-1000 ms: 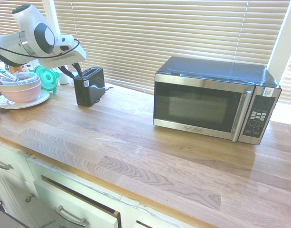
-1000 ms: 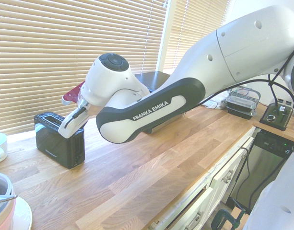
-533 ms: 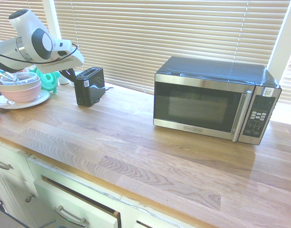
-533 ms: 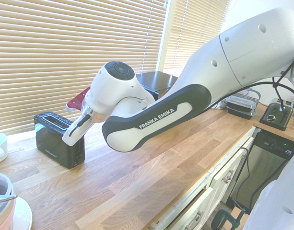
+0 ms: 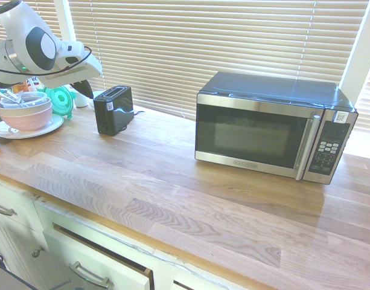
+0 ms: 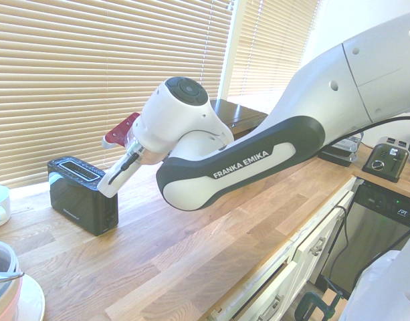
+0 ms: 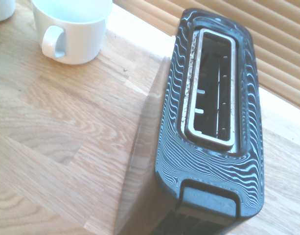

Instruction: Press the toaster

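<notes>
The toaster (image 5: 114,110) is a small black box with a silvery slotted top, standing on the wooden counter by the window blinds. It also shows in the second exterior view (image 6: 81,195) and, from above, in the wrist view (image 7: 213,122), with its lever end (image 7: 208,198) nearest the camera. My gripper (image 5: 86,90) hangs in the air above and to the left of the toaster's lever end. It touches nothing, and its dark fingers are shut with nothing between them. In the second exterior view the arm hides the fingers.
A large black-and-steel microwave (image 5: 272,127) stands further right on the counter. Stacked bowls on a plate (image 5: 25,113) and a teal object (image 5: 61,99) sit at the left. A white mug (image 7: 71,27) stands beside the toaster. Drawers line the counter's front edge.
My gripper has risen up and away from the toaster's lever end. Its fingers have closed.
</notes>
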`<state>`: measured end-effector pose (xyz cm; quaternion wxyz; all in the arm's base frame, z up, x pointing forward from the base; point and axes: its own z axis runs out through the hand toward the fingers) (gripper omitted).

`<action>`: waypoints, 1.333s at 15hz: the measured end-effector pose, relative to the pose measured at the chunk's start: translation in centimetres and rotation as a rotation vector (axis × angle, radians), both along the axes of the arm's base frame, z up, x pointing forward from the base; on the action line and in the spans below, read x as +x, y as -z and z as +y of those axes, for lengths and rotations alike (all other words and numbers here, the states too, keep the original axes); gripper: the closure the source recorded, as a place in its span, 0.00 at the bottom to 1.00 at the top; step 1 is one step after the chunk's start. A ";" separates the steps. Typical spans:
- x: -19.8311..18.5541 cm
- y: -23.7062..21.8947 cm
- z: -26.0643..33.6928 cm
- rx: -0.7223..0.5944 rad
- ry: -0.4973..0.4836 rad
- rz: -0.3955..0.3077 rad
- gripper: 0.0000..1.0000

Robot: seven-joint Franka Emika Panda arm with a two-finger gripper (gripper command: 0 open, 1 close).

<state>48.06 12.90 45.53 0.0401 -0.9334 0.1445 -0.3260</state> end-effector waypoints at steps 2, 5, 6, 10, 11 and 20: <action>0.2 0.2 0.0 -0.010 -0.001 0.014 1.00; 1.5 -0.5 0.4 -0.030 -0.012 0.032 1.00; 2.0 -0.7 0.6 -0.032 -0.015 0.034 1.00; 3.3 -1.0 0.8 -0.030 -0.014 0.050 1.00; 3.6 -0.8 0.7 -0.030 -0.014 0.053 1.00; 6.1 2.4 0.3 -0.023 -0.007 0.109 1.00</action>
